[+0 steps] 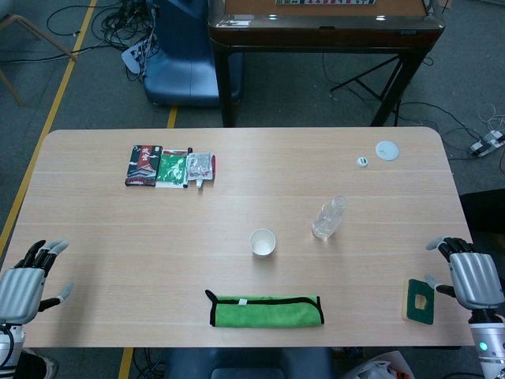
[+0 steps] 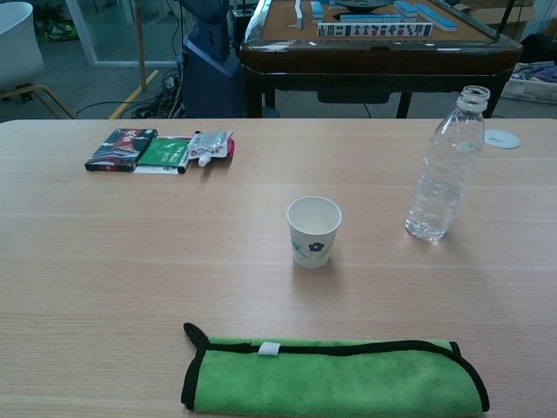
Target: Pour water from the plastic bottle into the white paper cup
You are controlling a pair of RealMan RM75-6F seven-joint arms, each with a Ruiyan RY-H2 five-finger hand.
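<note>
While nothing is gripped, left hand [image 1: 22, 290] and right hand [image 1: 472, 278] hover open above near tabletop [image 1: 95, 237] corners. Uncapped plastic bottle [image 2: 444, 167] upright mid-tabletop beside white paper cup [image 2: 313, 231], towards right edge, suiting a right-hand reach.

head view high, looking down, chest view low, closer, both sharing table [image 1: 118, 237]

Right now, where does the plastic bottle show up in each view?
Head view: the plastic bottle stands right of centre on the table, uncapped.
Chest view: it stands at the right, in the far half of the table.
Shared landmark: the white paper cup, just to its left and nearer the robot in both views.
</note>
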